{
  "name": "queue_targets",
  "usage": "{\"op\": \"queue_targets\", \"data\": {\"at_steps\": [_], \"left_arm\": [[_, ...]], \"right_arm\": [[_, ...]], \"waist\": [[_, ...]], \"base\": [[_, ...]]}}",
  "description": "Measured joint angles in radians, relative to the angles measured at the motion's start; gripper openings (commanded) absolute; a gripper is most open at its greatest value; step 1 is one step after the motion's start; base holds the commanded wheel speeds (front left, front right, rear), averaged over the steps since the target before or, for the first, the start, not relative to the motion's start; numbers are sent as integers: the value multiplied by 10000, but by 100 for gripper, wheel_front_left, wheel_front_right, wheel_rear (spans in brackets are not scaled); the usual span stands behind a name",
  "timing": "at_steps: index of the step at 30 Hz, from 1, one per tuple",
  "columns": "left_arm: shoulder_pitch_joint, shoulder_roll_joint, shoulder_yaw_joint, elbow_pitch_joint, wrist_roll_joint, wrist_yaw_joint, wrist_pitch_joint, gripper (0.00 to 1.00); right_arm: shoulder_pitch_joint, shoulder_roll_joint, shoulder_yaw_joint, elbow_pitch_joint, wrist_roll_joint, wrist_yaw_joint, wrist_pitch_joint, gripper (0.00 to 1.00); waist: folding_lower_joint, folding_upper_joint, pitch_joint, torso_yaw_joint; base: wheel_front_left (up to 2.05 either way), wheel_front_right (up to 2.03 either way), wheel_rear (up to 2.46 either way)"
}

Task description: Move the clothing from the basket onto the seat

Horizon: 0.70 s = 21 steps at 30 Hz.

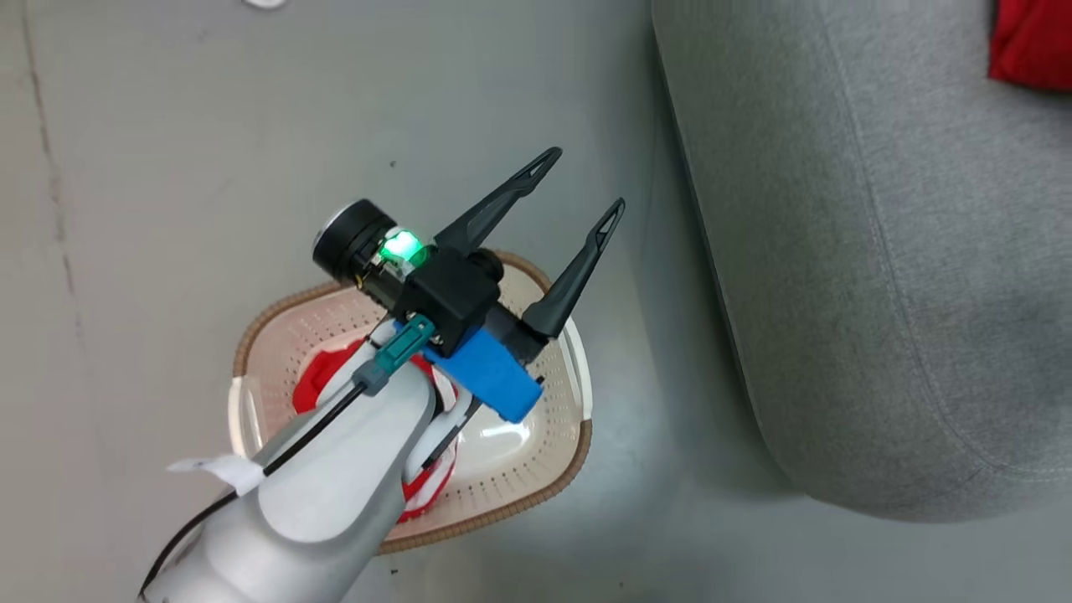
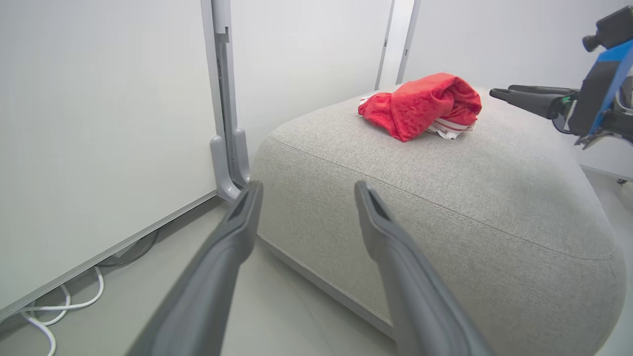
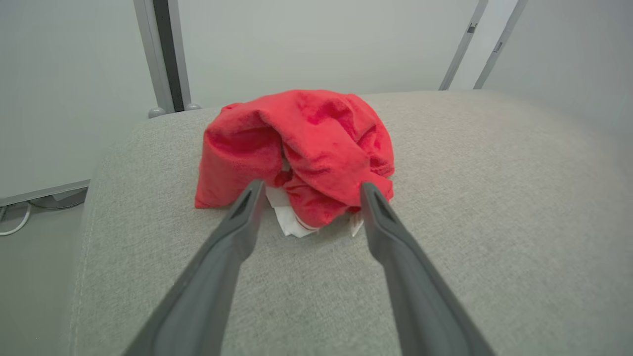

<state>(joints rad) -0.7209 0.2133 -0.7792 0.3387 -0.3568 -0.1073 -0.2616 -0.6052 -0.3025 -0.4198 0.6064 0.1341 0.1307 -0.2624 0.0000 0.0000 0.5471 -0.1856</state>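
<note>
- While one bright red cloth garment (image 3: 306, 143) lies on the light grey fabric sofa seat (image 3: 494, 222), my right tool (image 3: 312, 187) stands wide, empty.
- Left tool (image 1: 586, 180), wide, hangs over the cream perforated plastic basket (image 1: 511, 469) at seven o'clock; second red garment (image 1: 314, 381) inside.
- Next, I reckon: lower, pinch it.

I see one red garment (image 3: 301, 153) bunched up on the grey seat (image 3: 494, 198), just past the tips of my right gripper (image 3: 310, 187). The other red garment (image 1: 316, 381) lies in the cream basket (image 1: 536, 494), right under my left forearm.
</note>
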Motion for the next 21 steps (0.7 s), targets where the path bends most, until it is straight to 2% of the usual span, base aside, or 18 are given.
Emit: {"op": "queue_targets", "data": {"at_steps": [7,15,21], "left_arm": [[1091,-96,991,-301,-19,163,-2,100],[2536,-111,2640,-759,343,443,-12,100],[3429,-387,3779,-976,639,456,-12,100]], "right_arm": [[1393,623,226,-1691,107,0,2,100],[2734,1494,1319,-3622,153,0,2,100],[3543,1881,2067,-4652,186,-2,0,100]], "waist": [[-1,0,-1108,168],[-2,0,-2341,626],[-2,1,-2949,1188]], "base": [[0,0,0],[0,0,0],[0,0,0]]}}
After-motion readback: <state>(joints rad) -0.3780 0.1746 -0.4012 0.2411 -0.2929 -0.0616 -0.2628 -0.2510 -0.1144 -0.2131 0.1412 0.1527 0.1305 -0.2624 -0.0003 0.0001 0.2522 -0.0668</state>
